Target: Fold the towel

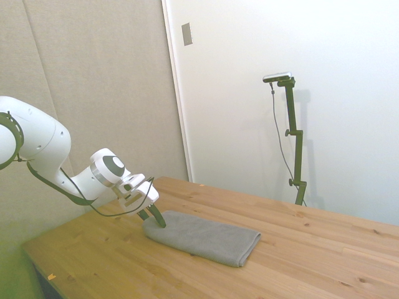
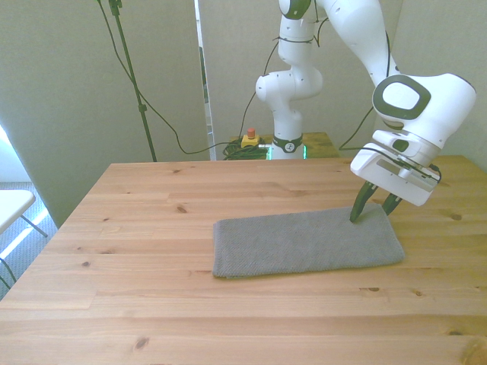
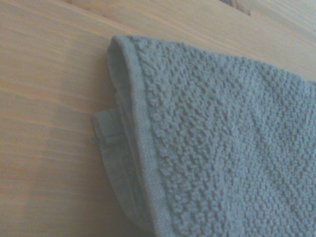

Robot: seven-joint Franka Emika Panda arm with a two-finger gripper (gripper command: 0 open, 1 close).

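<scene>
Grey towel (image 2: 304,243) corner lies between spread jaws.

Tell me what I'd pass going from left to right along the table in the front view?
Bare wooden table → the grey towel, lying flat → the gripper, open, its fingertips down at the towel's end on the front view's right → a last strip of bare wood.
</scene>
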